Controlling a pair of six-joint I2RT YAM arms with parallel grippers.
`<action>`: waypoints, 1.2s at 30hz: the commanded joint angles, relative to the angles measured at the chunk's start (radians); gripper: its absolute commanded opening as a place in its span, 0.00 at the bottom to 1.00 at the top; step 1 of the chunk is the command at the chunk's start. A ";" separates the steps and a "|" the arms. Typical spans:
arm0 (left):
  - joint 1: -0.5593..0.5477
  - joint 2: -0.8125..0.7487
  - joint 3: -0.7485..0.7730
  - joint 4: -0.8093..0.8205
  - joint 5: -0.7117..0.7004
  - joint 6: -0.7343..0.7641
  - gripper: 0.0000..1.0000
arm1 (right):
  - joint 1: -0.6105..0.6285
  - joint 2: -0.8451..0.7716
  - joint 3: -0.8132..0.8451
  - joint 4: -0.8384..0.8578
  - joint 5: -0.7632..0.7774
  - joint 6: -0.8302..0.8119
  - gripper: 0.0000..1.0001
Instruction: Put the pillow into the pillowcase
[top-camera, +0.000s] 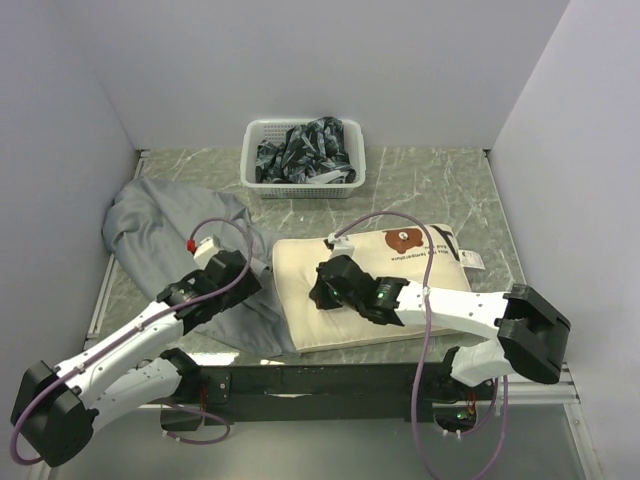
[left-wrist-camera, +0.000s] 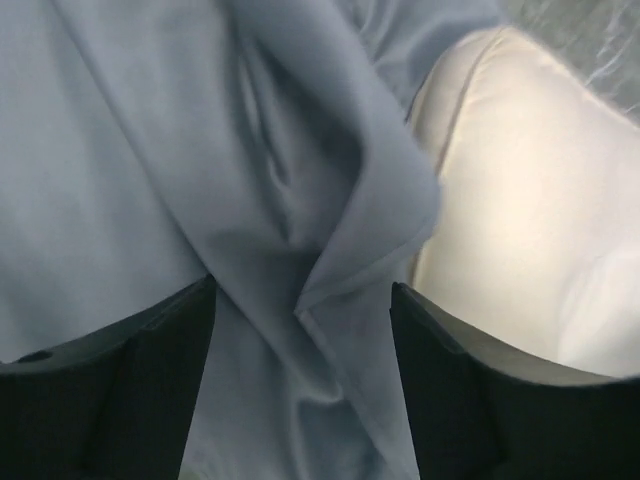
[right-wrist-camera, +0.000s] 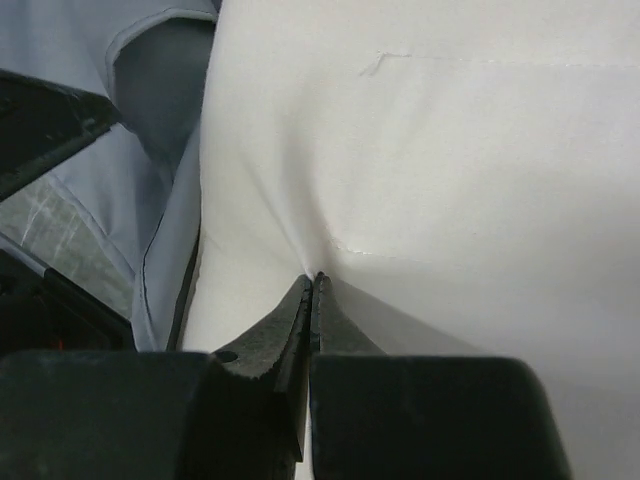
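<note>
Right jaws tight together on a pinch of pillow — left jaws wide apart astride a pillowcase fold

A cream-white rectangular fabric pillow lies on the green marbled table. Touching its left edge is a wrinkled grey fabric pillowcase. The right gripper is over the pillow's left part, and the left gripper is over the grey cloth. 1 white plastic basket stands behind.
</note>
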 joint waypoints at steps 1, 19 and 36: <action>0.002 -0.030 0.088 0.025 -0.139 -0.029 0.80 | 0.022 0.039 -0.007 0.075 0.023 0.032 0.00; -0.042 0.454 0.478 -0.195 -0.176 0.540 0.61 | 0.025 0.077 0.030 0.058 0.030 0.024 0.00; -0.111 0.671 0.556 -0.262 -0.315 0.533 0.66 | 0.025 0.086 0.033 0.061 0.023 0.024 0.00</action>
